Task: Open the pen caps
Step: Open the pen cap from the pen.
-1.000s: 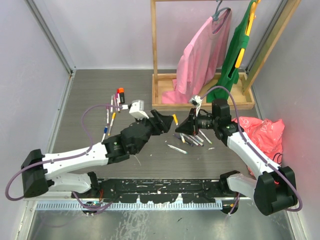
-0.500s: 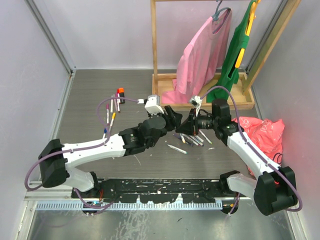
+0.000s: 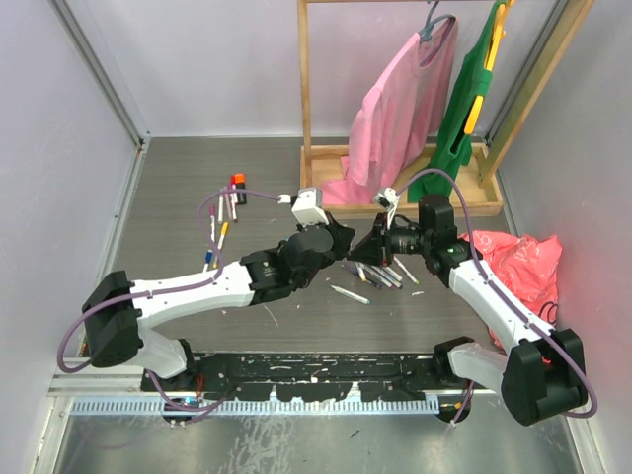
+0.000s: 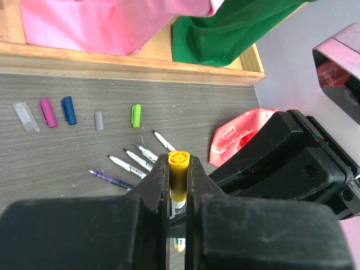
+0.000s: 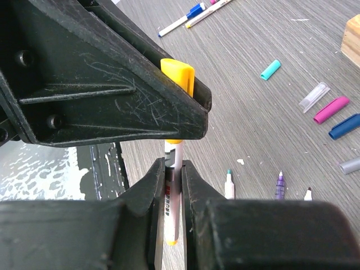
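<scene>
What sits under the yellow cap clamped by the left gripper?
A white pen barrel runs down from the yellow cap into the right gripper, which is shut on it. The left gripper covers the cap's middle; what is inside the cap is hidden.

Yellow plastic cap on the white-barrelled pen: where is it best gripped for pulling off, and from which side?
Pinch the yellow plastic cap across its round sides, coming in crosswise to the white pen barrel, as the left hand does. It sticks out beyond the right hand clamping that barrel, so its sides are reachable.
</scene>
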Available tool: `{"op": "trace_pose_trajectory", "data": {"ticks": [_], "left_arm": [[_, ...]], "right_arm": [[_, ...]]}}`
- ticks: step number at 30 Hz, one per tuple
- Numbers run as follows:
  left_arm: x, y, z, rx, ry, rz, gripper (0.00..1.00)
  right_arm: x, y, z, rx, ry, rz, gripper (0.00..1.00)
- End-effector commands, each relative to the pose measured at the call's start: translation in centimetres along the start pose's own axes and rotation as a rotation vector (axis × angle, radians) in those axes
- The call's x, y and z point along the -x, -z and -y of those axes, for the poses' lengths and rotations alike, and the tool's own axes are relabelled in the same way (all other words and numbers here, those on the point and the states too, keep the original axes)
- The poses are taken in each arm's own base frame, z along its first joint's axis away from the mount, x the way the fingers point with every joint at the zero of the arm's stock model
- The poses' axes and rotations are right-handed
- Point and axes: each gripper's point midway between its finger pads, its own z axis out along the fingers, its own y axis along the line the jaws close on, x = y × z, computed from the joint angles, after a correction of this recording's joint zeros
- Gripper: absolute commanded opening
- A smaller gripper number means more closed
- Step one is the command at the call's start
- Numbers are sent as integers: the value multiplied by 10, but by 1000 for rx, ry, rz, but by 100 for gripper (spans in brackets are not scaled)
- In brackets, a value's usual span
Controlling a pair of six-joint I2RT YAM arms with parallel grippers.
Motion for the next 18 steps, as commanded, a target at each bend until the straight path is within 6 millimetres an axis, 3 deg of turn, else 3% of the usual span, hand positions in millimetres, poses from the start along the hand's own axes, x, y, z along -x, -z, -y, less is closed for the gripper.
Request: {"op": "trace_pose_trajectory", "data": {"ticks": [1, 4, 12, 16, 18], "left_arm": [[42, -1, 11, -35, 58, 77, 0], [73, -1, 3, -28, 61, 150, 0], [178, 14, -31, 53, 116, 389, 0], [211, 28, -43, 69, 165, 471, 0], [215, 31, -51, 77, 178, 484, 0]], "right_arm": [[20, 0, -5, 15, 78, 32, 1], [17, -1, -1, -3, 79, 14, 1], [0, -8, 12, -36, 59, -81, 1], [-7, -11, 18, -51, 55, -112, 1], [-9, -11, 21, -64, 59, -125, 1]]}}
